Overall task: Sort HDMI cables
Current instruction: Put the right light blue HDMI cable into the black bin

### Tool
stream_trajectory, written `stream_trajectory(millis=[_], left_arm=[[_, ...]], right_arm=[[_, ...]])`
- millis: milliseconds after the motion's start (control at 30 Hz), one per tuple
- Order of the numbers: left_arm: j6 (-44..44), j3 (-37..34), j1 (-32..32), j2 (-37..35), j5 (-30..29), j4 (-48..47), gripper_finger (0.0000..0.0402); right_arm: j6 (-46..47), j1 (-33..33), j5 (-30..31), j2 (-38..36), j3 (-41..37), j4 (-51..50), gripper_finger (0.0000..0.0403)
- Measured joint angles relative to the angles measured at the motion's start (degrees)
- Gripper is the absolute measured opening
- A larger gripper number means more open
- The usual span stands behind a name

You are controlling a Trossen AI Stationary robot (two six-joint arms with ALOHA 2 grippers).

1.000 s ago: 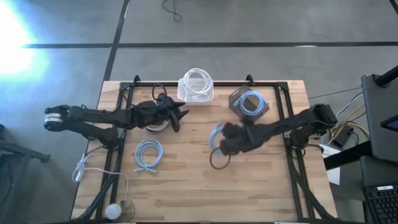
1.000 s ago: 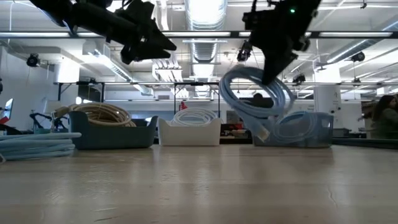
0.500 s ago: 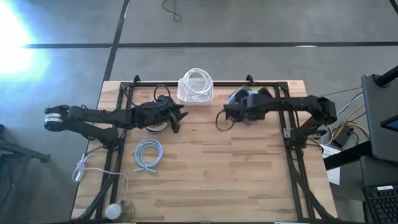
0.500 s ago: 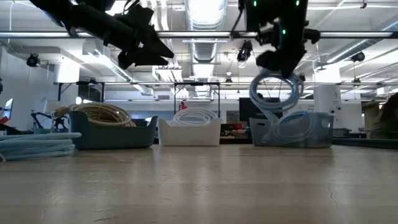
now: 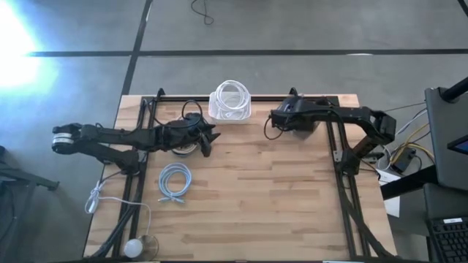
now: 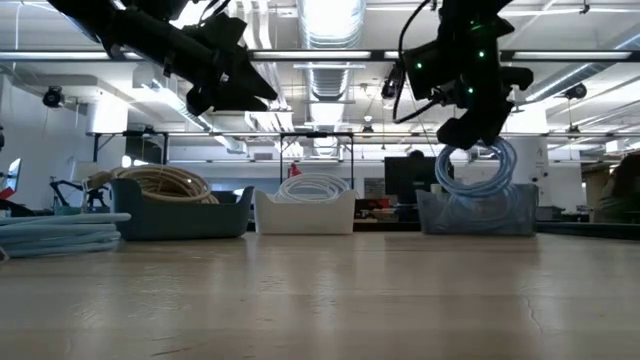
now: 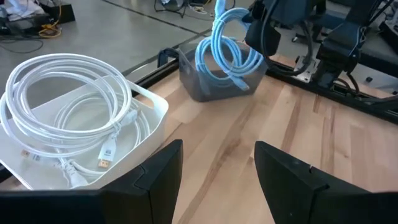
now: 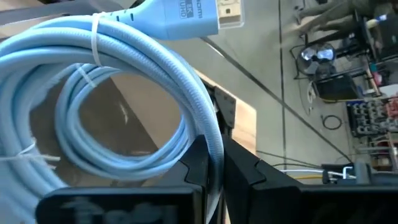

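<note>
My right gripper is shut on a light blue HDMI coil above the dark see-through bin at the table's far right. The left wrist view shows this coil standing half inside that bin. My left gripper is open and empty, above the table beside the bin of tan coils. White coils lie in the white bin. Another light blue coil lies flat on the table at the near left. My right gripper pinches the coil's bundled turns at one side of the ring between its two fingers. The fingers come from above and lie across the turns. The coil hangs upright below them, its lower part inside the dark bin; whether it rests there I cannot tell.
A loose white cord with a round puck end lies at the table's near left corner. A black frame runs along the table's sides and far edge. The three bins stand in a row along the far edge. Bare wood lies in the middle and near right.
My right gripper has carried the light blue coil from above the table's middle toward the far edge, to the dark bin. The coil, which swung tilted and clear before, now hangs upright with its lower part in the bin.
</note>
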Motion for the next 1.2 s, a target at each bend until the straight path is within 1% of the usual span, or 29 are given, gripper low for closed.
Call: stream_trajectory(millis=[167,433,600,800,1000,1200], left_arm=[[0.0,0.0,0.0,0.0,0.0,0.1,0.0204],[0.0,0.0,0.0,0.0,0.0,0.1,0.0204],[0.0,0.0,0.0,0.0,0.0,-0.1,0.0204],[-0.1,0.0,0.0,0.0,0.0,-1.5,0.0204],[-0.1,0.0,0.0,0.0,0.0,-1.5,0.0204],[0.0,0.0,0.1,0.0,0.0,-1.5,0.0204]], right_arm=[[-4.5,0.4,1.3,-0.1,3.2,0.0,0.0023],[-12.8,0.2,3.6,-0.4,11.1,-2.3,0.0023],[-12.0,-0.6,7.5,-0.4,12.4,-4.8,0.0023],[-10.7,-3.2,7.7,-0.4,8.1,-4.6,0.0023],[-2.1,-5.7,6.9,-0.4,1.0,-3.9,0.0023],[1.1,-5.9,6.3,-0.4,-4.5,-0.9,0.0023]])
